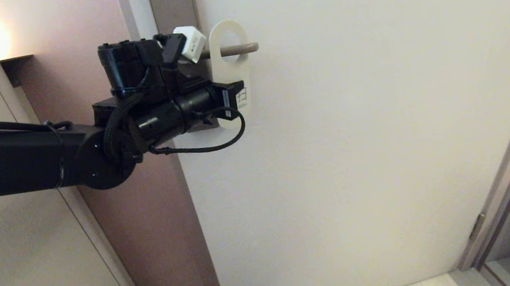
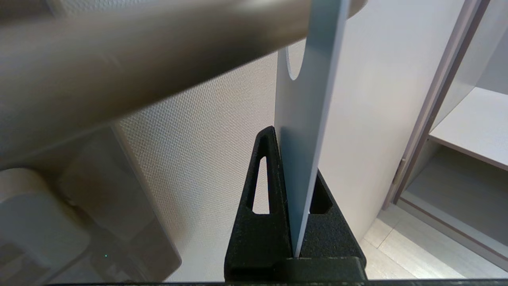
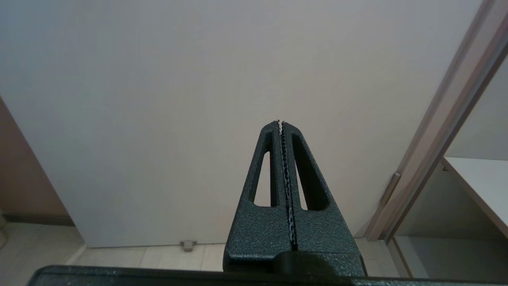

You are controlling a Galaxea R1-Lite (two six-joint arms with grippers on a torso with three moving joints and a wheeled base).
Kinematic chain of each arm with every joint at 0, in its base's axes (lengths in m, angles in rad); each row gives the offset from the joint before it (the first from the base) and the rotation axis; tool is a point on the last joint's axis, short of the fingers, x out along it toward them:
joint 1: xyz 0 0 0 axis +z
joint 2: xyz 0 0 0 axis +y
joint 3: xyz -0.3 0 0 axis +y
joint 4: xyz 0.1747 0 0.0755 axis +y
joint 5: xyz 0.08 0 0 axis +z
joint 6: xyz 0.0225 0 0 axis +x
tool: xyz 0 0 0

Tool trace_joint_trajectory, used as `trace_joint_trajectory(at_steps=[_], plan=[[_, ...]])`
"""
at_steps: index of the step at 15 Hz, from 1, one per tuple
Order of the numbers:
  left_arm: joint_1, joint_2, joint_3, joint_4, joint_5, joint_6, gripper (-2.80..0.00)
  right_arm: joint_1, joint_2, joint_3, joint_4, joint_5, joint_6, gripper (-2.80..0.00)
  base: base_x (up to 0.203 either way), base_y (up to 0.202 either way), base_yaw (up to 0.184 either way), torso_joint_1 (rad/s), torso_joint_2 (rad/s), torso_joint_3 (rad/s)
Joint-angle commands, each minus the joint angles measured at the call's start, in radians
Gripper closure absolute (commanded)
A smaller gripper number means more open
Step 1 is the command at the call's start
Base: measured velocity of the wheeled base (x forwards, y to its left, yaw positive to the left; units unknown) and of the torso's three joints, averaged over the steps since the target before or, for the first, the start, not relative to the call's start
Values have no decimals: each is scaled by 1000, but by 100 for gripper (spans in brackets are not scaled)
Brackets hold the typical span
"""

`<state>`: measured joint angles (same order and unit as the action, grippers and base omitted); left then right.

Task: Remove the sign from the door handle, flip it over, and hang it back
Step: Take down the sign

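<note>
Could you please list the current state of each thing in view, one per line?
sign: hanging on the door handle by its oval hole, white face out, lower part clamped.
door handle: level, threaded through the sign.
left gripper: shut on the sign's lower edge.
right gripper: shut, empty, away from the handle.
door: open.
</note>
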<state>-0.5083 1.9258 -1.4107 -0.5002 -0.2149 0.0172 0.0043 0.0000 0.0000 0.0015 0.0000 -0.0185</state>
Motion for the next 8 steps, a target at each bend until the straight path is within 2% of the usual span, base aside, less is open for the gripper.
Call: trace_joint_trajectory(at_steps=[1, 8], plan=[[-5, 30, -11, -4, -1, 1, 0, 0, 0, 0, 0, 0, 0, 0, 0, 0, 0, 0, 0, 0], [-7, 80, -40, -6, -1, 1, 0, 0, 0, 0, 0, 0, -1, 0, 0, 0, 0, 0, 0, 0]])
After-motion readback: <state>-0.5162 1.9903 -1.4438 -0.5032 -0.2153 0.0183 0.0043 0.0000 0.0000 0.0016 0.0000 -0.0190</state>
